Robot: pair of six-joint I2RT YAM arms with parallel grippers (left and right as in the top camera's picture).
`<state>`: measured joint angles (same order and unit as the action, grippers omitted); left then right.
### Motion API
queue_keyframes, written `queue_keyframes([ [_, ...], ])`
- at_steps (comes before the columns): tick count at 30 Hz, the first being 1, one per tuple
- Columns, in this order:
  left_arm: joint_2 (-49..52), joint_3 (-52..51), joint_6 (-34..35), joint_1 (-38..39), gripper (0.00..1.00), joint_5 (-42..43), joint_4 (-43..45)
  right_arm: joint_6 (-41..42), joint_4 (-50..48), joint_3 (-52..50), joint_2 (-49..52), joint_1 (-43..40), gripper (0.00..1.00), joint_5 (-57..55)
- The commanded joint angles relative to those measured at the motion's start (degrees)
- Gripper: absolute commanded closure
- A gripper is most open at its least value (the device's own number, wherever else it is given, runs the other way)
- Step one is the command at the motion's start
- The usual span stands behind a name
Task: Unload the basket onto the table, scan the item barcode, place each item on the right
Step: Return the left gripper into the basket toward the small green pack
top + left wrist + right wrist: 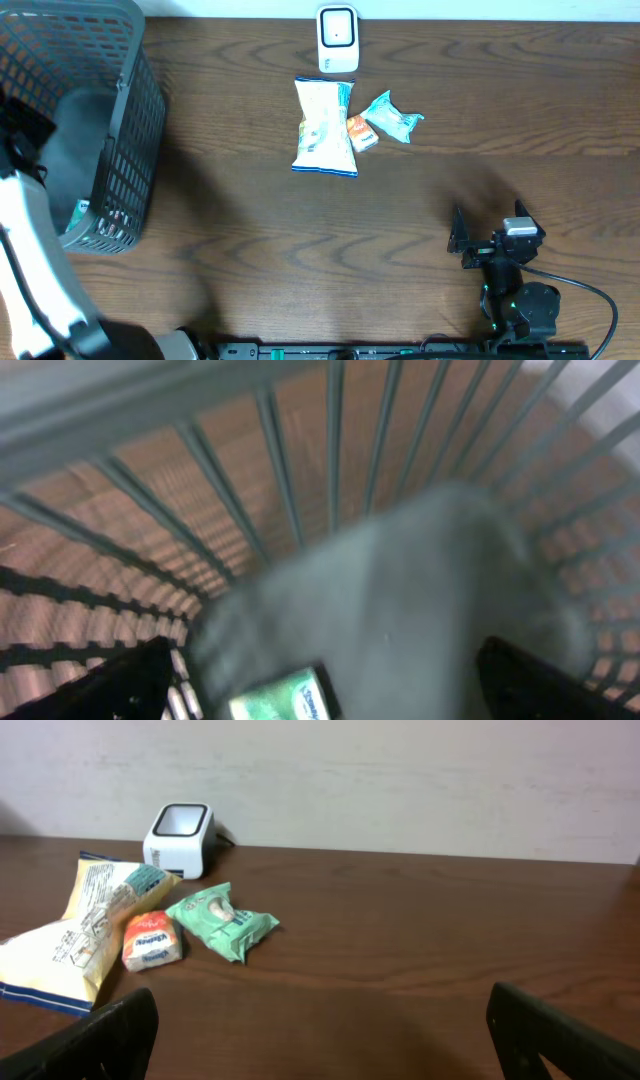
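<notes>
Left gripper [335,680] and right gripper [330,1035]: jaws apart. Basket [200,480] blurred; the packet [285,700] at six o'clock is cut off.

A basket [130,150] stands at the table's [250,250] left; before the scanner [337,40] lie a bag [324,126], packet [361,133] and pouch [392,116], left to right.

Blurred green packet [283,701] cut off inside basket [335,430].

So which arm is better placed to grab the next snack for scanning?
Right, probably. The right gripper, open, faces the green packet and scanner; the left gripper is at the basket.
</notes>
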<state>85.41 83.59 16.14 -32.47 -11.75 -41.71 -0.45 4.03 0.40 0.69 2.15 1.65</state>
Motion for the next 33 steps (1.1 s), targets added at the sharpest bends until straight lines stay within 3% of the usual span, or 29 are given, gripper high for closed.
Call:
queue_keyframes([
  [1,5.49,0.37,0.52,-0.31,0.02,4.98,-1.09,-0.04,0.26,-0.07,-0.31,-0.24,0.01,-0.02],
  [8,14.58,0.33,13.18,0.17,0.02,4.92,-3.74,-0.04,0.26,-0.07,-0.31,-0.24,0.01,0.00],
  [12,18.84,0.31,13.51,1.53,0.02,4.24,-4.09,-0.04,0.26,-0.07,-0.31,-0.24,0.01,0.00],
  [18,24.09,0.26,20.65,3.98,0.06,-4.26,-5.60,-0.04,0.26,-0.07,-0.31,-0.24,0.01,0.00],
  [33,32.00,0.26,25.55,5.22,0.13,-4.46,-9.99,-0.04,0.26,-0.07,-0.31,-0.24,0.01,-0.02],
])
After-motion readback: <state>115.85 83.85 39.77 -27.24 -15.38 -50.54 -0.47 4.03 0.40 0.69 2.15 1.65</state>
